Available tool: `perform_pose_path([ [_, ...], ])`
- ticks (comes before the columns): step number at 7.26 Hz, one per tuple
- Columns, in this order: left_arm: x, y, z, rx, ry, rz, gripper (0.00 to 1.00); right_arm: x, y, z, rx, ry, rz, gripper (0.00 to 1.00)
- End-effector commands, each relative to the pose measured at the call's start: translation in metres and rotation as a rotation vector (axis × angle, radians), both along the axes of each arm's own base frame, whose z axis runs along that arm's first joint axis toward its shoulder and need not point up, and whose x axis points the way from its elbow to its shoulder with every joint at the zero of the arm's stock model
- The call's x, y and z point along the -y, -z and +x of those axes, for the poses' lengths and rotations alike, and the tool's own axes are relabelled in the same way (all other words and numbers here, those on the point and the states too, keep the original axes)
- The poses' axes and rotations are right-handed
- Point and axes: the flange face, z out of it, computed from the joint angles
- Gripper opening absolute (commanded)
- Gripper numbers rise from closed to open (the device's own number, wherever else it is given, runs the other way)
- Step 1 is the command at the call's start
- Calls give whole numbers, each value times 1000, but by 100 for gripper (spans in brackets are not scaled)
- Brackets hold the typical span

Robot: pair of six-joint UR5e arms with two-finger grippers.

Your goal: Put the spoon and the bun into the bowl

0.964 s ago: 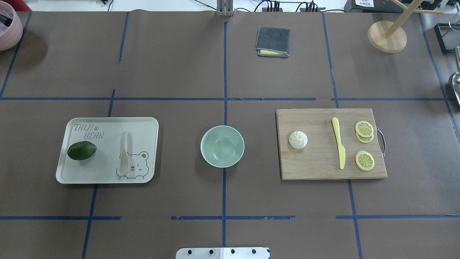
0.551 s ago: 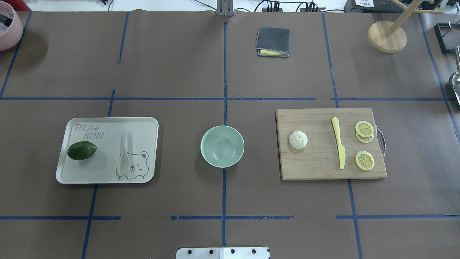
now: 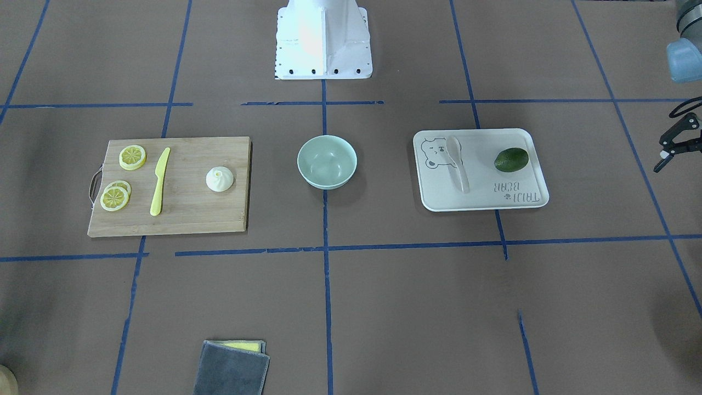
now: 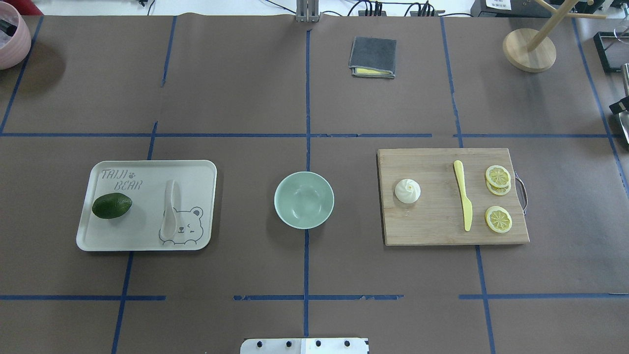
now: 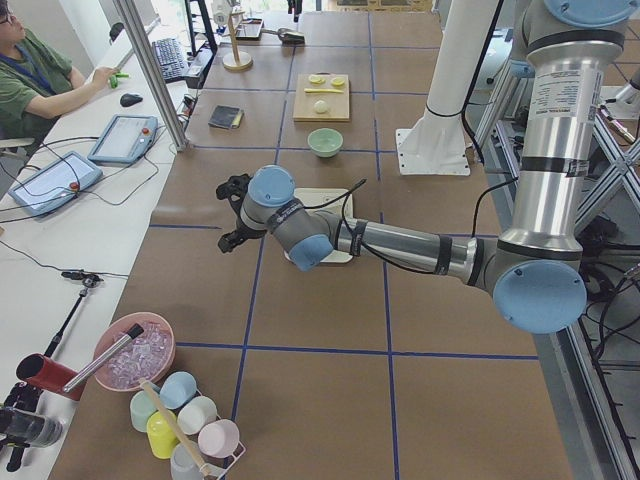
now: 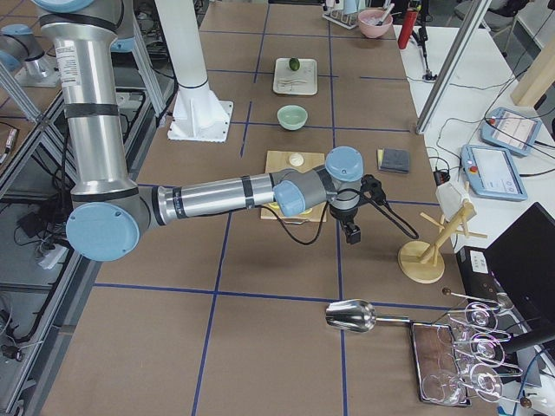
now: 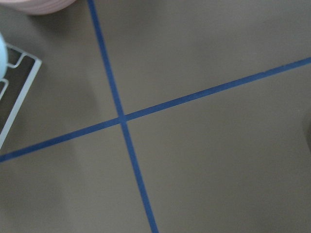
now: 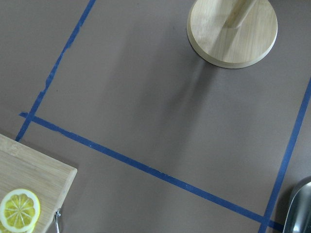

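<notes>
The off-white spoon (image 4: 169,212) lies on the white bear-print tray (image 4: 147,238), left of the empty mint-green bowl (image 4: 304,200) at the table's middle. The white pleated bun (image 4: 408,191) sits on the wooden cutting board (image 4: 432,223), right of the bowl. My left gripper (image 3: 672,144) hovers off past the tray's outer side, its fingers apart and empty. Only a black edge of my right gripper (image 4: 621,105) shows at the overhead view's right edge. It hovers beyond the board (image 6: 362,210), open.
A dark green avocado (image 4: 112,205) shares the tray. A yellow knife (image 4: 463,201) and lemon slices (image 4: 498,219) lie on the board. A grey cloth (image 4: 373,57), a wooden stand (image 4: 529,50), a metal scoop (image 6: 351,316) and a pink bowl (image 4: 12,34) sit at the table's far side and ends.
A black edge of my right gripper has come into the overhead view at its right edge. The spoon, bun and bowl have not moved.
</notes>
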Motion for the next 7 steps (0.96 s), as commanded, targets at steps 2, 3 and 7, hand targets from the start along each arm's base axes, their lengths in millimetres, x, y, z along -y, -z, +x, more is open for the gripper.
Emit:
perform_pose_path([
  [2,-13,56,26,-168,80,-125,100,1,4,1,15,-63,-59,100],
  [3,-24,77,58,-154,108,-88,100,1,9,0,30,-103,-97,100],
  [7,-97,39,212,-175,275,-467,100,0,16,1,40,-125,-108,100],
])
